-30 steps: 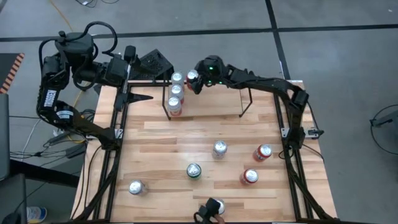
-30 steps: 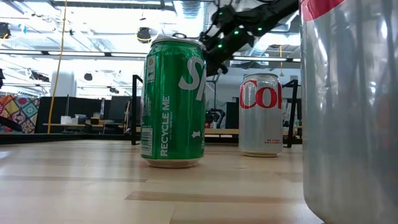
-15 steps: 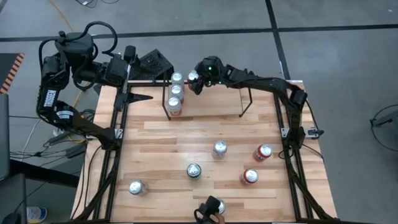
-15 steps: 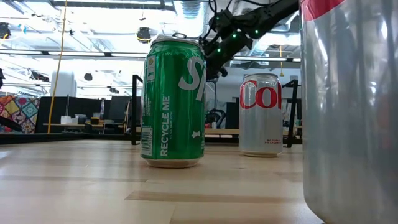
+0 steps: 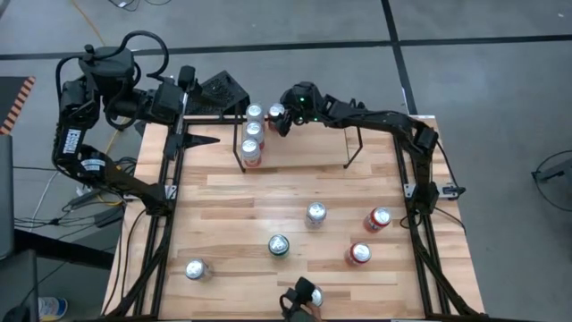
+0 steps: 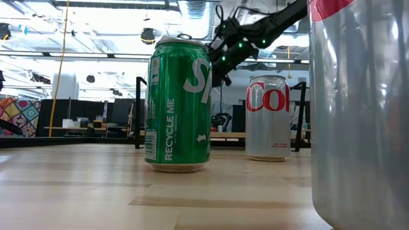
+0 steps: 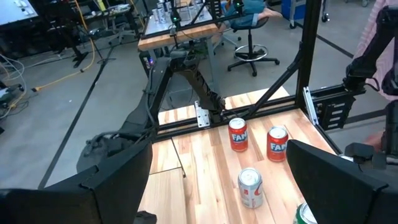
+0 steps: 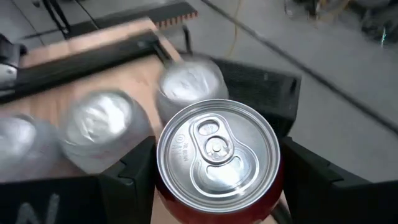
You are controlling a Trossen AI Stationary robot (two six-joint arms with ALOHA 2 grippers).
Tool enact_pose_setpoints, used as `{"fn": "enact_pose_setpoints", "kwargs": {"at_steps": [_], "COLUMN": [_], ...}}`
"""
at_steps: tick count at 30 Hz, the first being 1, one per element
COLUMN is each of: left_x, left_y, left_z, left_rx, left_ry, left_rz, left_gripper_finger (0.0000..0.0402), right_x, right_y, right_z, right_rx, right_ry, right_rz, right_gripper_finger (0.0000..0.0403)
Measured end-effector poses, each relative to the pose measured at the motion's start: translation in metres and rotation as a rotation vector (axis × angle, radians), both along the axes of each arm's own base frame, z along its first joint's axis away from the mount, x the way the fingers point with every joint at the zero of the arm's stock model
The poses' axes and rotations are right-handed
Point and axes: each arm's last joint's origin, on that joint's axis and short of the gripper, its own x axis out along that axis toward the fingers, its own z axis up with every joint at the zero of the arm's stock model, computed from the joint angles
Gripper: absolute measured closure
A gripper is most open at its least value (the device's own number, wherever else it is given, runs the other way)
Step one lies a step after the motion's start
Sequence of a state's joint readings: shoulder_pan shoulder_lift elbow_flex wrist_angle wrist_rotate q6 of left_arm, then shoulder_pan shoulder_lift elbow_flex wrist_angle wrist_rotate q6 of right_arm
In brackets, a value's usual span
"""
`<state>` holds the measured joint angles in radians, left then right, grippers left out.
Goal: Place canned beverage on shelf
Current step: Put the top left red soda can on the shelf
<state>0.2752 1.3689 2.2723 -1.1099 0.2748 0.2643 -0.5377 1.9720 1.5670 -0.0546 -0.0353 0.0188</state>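
Observation:
My right gripper (image 5: 279, 117) is shut on a red canned beverage (image 5: 276, 113) at the far left part of the shelf (image 5: 350, 154), a low black wire rack on the table's far side. The can's silver top (image 8: 216, 155) shows at the lower middle of the right wrist view. Three silver-topped cans (image 5: 252, 131) stand in a row on the shelf's left end, just left of the held can. My left gripper (image 5: 197, 139) waits open above the table's far left corner, with nothing between its fingers (image 7: 118, 180). My right gripper pinches the can's side wall (image 8: 169, 202) just under the top rim, one finger (image 8: 132, 180) on each side. The fingers come from the table's right, slanting a little downward. The can stands upright; whether its base rests on the shelf does not show.
Several loose cans stand on the wooden table: a green one (image 5: 279, 245), red ones (image 5: 359, 254) and silver ones (image 5: 315, 213). A black tubular frame (image 5: 167, 224) runs along the table's sides. A person's sleeve (image 7: 380, 37) shows beyond the table.
My right gripper has sunk a little toward the shelf with the red can, which stays upright beside the row of cans. My left arm has kept still.

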Motion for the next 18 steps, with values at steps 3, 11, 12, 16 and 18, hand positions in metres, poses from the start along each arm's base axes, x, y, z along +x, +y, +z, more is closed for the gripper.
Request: {"fn": "enact_pose_setpoints", "kwargs": {"at_steps": [3,11,12,16,18], "left_x": [0.0000,0.0000,0.0000,0.0000,0.0000], "left_y": [0.0000,0.0000,0.0000,0.0000,-0.0001], "left_z": [0.0000,0.0000,0.0000,0.0000,0.0000], "left_rx": [-0.011,-0.014,-0.014,-0.014,-0.014], "left_ry": [0.000,0.000,0.000,0.000,0.000], "left_rz": [0.001,0.002,0.002,0.002,0.002], "left_gripper_finger": [0.0046,0.0046,0.0046,0.0046,0.0046], "right_x": [0.0022,0.0049,0.0047,0.0032,0.0029], "right_y": [-0.0030,-0.0036,-0.0036,-0.0063,-0.0069], "right_z": [-0.0100,-0.0093,-0.0096,-0.0093,-0.0093], "right_rx": [0.010,0.005,0.006,0.003,0.000], "right_ry": [0.017,-0.017,-0.013,-0.015,-0.014], "right_rz": [-0.016,-0.015,-0.015,-0.021,-0.021], "right_gripper_finger": [0.0152,0.0152,0.0152,0.0152,0.0152]}}
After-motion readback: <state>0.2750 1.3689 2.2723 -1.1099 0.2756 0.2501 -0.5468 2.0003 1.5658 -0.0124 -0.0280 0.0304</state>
